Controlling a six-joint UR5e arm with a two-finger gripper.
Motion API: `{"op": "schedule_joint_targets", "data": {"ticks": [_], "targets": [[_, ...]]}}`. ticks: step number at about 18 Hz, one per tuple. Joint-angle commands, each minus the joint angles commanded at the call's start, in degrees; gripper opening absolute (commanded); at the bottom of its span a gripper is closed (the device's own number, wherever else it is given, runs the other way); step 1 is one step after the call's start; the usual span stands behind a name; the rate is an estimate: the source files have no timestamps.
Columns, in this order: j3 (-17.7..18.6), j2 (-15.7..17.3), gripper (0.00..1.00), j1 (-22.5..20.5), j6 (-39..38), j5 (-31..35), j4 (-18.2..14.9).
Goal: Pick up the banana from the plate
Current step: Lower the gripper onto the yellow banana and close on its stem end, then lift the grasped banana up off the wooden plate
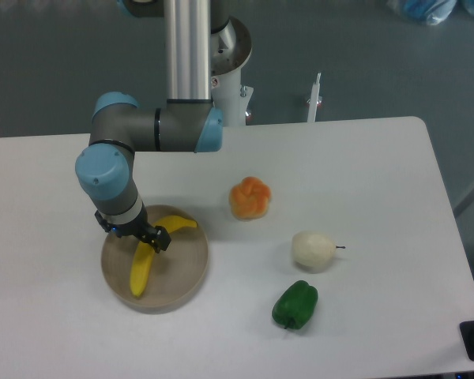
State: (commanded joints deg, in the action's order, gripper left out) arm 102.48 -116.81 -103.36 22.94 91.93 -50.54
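The banana (pixel 146 258) lies on the plate (pixel 186 286) near the counter's (pixel 363 174) left front edge. The arm bends down over it, wrist vertical, the jaws (pixel 134 234) low at the banana's bend; they are spread wide.

banana (pixel 145 264) on plate (pixel 186 278), pepper (pixel 295 305) right.

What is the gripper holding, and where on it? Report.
Nothing. The gripper sits over the bend of the banana, which lies on the plate; its fingers are spread wide.
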Motion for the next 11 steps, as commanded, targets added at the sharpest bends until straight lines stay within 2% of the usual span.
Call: {"op": "schedule_joint_targets", "data": {"ticks": [3,5,7,11], "targets": [[-1.0,0.4,0.24,-0.2,-0.1,0.0,-0.1],[-0.9,0.5,0.19,-0.2,0.0,0.1,-0.1],[-0.4,0.3,0.02,-0.1,0.1,0.3,-0.1],[-0.5,1.7,0.03,-0.6,0.6,0.7,-0.2]]}}
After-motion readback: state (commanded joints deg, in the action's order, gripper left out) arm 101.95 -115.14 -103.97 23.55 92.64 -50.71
